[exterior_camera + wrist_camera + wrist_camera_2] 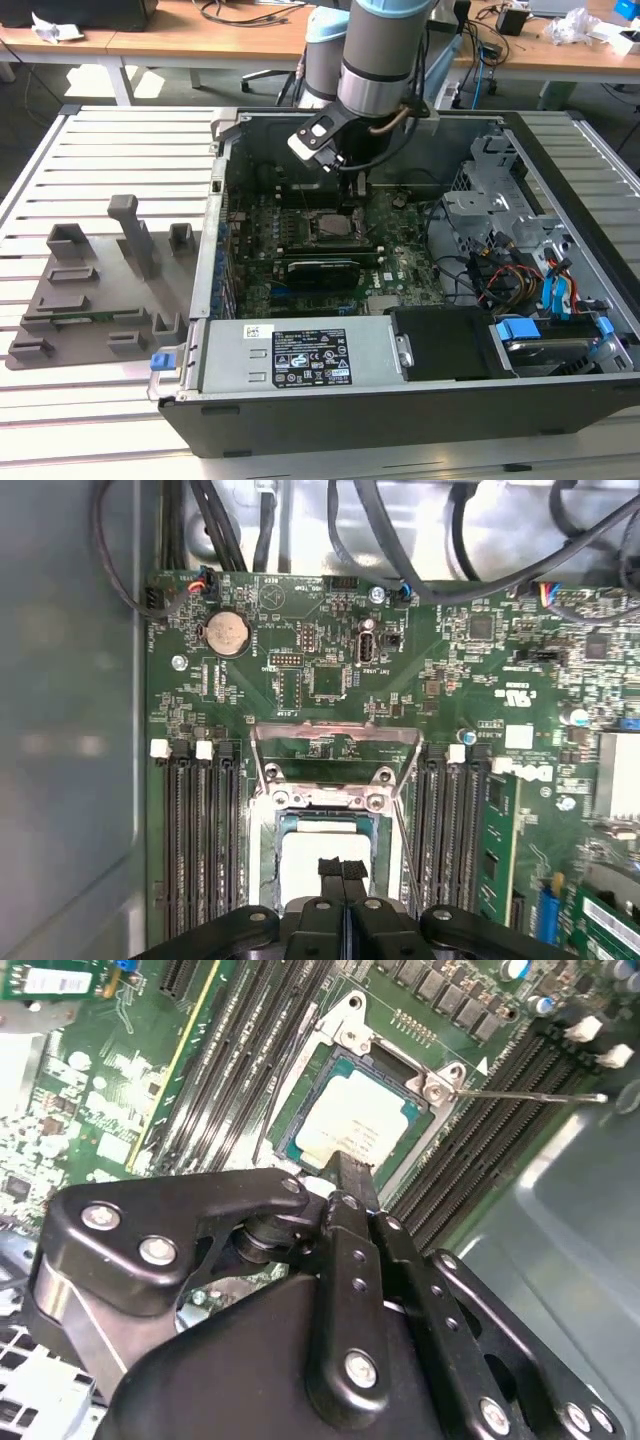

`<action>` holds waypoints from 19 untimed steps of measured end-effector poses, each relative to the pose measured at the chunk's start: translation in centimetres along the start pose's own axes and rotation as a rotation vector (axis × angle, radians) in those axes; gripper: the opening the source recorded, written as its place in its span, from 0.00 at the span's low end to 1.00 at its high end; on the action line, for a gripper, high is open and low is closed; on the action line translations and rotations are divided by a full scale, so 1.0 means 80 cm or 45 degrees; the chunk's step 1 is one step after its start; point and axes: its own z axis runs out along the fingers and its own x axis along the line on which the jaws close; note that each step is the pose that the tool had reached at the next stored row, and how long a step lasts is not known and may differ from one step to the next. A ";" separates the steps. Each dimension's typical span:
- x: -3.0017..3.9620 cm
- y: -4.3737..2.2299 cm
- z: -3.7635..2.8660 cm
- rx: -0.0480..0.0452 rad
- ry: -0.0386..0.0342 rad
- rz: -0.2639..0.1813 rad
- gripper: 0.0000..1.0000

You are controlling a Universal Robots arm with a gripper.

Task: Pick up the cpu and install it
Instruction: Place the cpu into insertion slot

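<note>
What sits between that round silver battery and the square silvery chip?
In the first wrist view: green motherboard with small components, then the socket's metal frame, between battery and cpu.

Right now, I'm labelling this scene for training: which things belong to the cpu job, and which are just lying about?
Job: cpu, lying in the socket; gripper over it; socket lever.
Lying about: grey fixture tray; power supply; coin battery; black card.
</note>
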 end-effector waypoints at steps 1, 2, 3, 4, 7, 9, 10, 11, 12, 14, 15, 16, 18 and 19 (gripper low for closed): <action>-0.0001 -0.0004 -0.0068 0.000 0.0000 0.000 0.11; -0.0001 -0.0007 -0.0120 0.000 -0.0001 0.000 0.11; -0.0002 -0.0010 -0.0177 0.000 0.0000 0.000 0.11; -0.0002 -0.0012 -0.0228 0.000 0.0001 0.000 0.11; -0.0003 -0.0020 -0.0361 0.000 -0.0001 0.000 0.11; -0.0004 -0.0023 -0.0425 0.000 0.0001 0.000 0.11; -0.0004 -0.0026 -0.0468 0.000 0.0000 0.000 0.11; -0.0004 -0.0027 -0.0497 0.000 0.0000 0.000 0.11; -0.0005 -0.0029 -0.0524 0.000 -0.0001 0.000 0.11; -0.0005 -0.0033 -0.0602 0.000 0.0000 0.000 0.11; -0.0006 -0.0036 -0.0656 0.000 0.0000 0.000 0.11; -0.0006 -0.0039 -0.0717 0.000 -0.0001 0.000 0.11; -0.0007 -0.0044 -0.0797 0.000 -0.0001 0.000 0.11; -0.0007 -0.0048 -0.0866 0.000 0.0001 0.000 0.11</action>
